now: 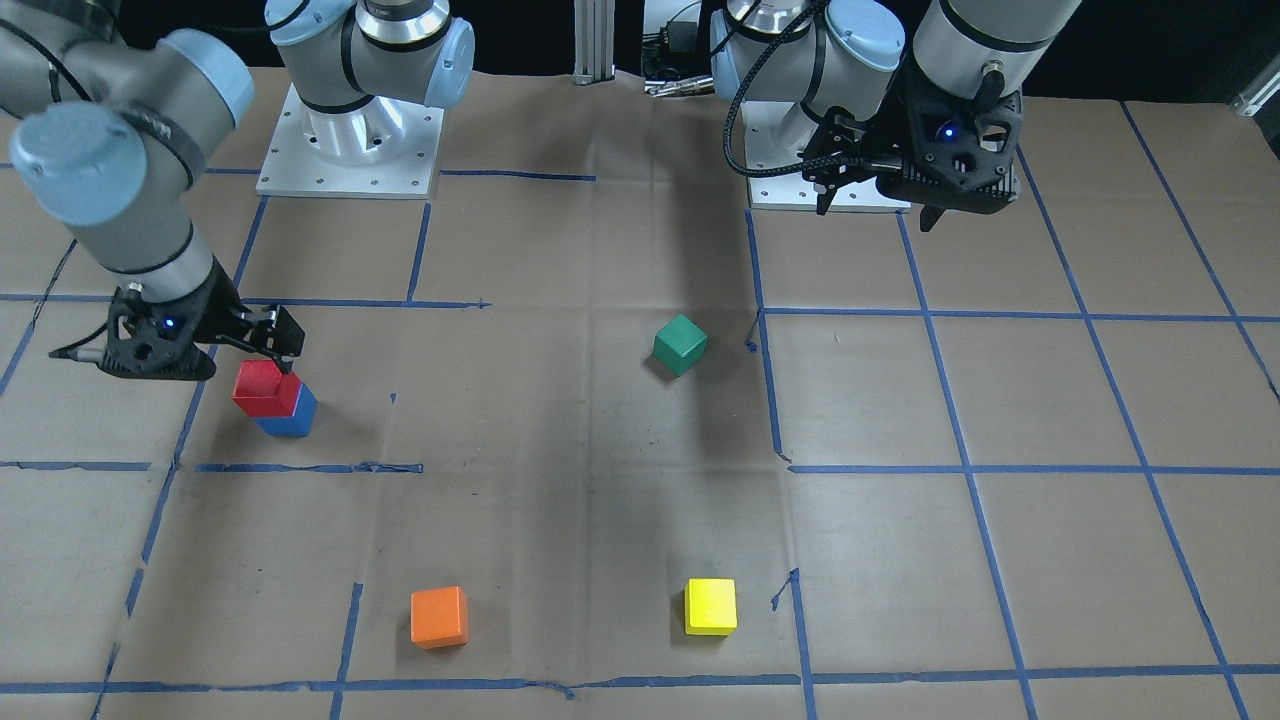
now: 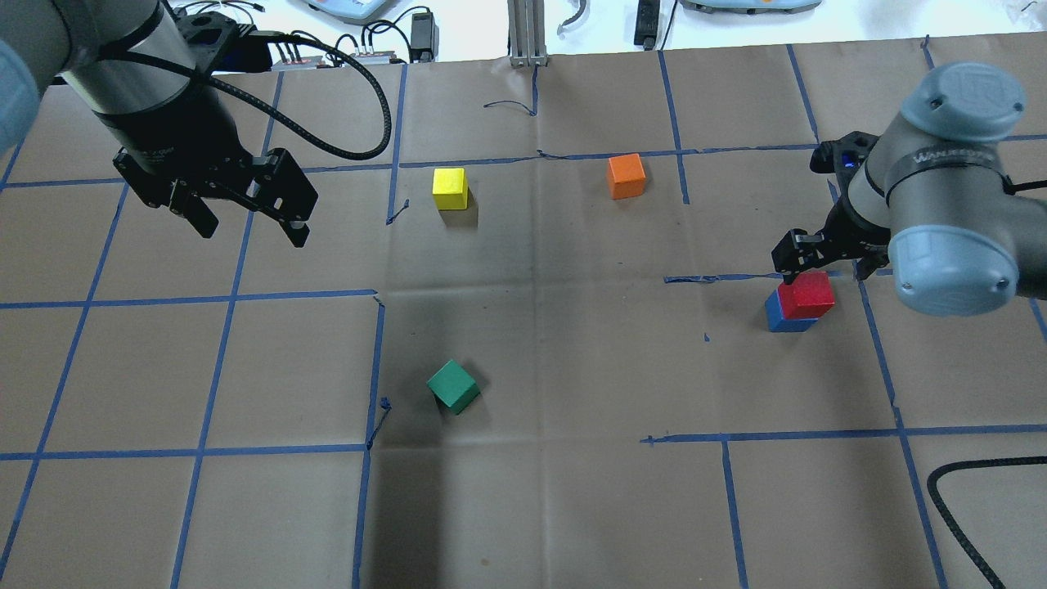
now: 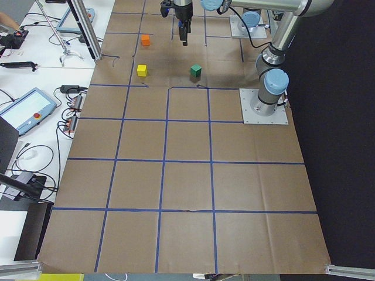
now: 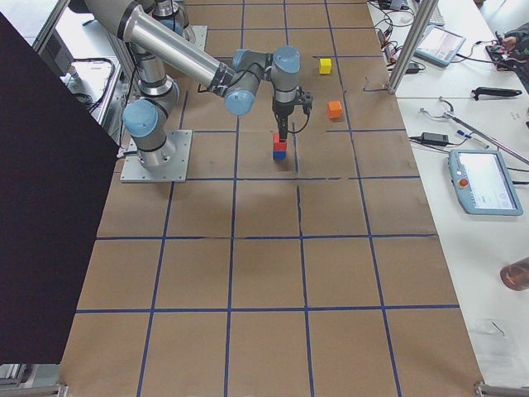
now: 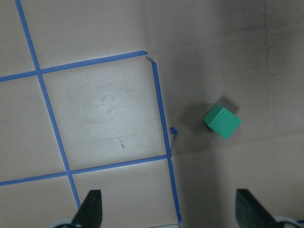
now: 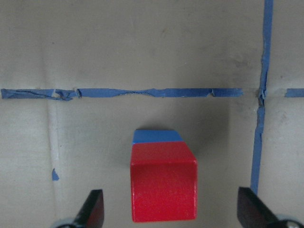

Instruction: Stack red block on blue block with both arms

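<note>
Seeing red block (image 6: 164,187) on blue block (image 6: 156,136), my right gripper (image 6: 173,211) jaws apart over it (clear of its sides), left gripper (image 5: 168,211) spread too.

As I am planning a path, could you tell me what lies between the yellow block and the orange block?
Nothing stands there: between the yellow block and the orange block the brown paper is bare, as the front-facing view shows.

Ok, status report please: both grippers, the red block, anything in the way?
Left gripper open, empty. Right gripper open over small matte red cube, which sits on small matte blue cube. Green cube, orange cube, yellow cube well clear.
</note>
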Robot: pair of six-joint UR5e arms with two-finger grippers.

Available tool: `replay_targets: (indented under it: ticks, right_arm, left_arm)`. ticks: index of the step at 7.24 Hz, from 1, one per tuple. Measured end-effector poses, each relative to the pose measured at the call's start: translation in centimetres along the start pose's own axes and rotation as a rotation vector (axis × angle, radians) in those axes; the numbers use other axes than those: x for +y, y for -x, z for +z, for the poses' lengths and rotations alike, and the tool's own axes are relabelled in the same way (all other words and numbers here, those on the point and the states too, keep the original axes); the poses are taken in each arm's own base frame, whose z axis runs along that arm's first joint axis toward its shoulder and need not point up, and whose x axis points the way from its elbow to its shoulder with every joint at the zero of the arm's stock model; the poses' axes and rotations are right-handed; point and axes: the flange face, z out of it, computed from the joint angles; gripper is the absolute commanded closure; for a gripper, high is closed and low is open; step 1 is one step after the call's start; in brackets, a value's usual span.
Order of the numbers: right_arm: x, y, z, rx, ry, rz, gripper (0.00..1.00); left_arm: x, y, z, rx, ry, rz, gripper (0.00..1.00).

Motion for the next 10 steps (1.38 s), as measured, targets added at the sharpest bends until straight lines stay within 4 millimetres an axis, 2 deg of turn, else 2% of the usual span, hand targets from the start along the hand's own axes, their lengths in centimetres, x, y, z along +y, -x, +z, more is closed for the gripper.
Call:
replay_targets:
  ticks: [2,3,5,6,7,8,10]
  right_arm:
    - [-0.1,0.0,-6.2,-0.01,0.025,-0.002,0.0]
    - [-0.3,0.7,-9.1,-0.015,0.022,-0.001,0.0]
    - [-0.8,5.0,-15.2,-0.015,-0.004,0.005,0.0]
    - [-0.5,7.2,-17.4,-0.014,-0.015,-0.006,0.0]
    - [-0.1,8.5,-18.5,-0.014,-0.013,-0.022,0.0]
    - [0.2,9.1,-18.7,-0.014,-0.004,-0.034,0.0]
    - [0.8,9.3,-19.5,-0.01,-0.01,-0.039,0.0]
  left_arm:
    - [0.0,0.0,0.0,0.0,0.0,0.0,0.0]
    - [0.0,0.0,0.0,0.0,0.0,0.0,0.0]
    - [0.0,0.0,0.0,0.0,0.0,0.0,0.0]
    - [0.0,0.0,0.0,0.0,0.0,0.0,0.0]
    - [0.0,0.0,0.0,0.0,0.0,0.0,0.0]
    - [0.0,0.0,0.0,0.0,-0.001,0.0,0.0]
    - [0.0,0.0,0.0,0.0,-0.001,0.0,0.0]
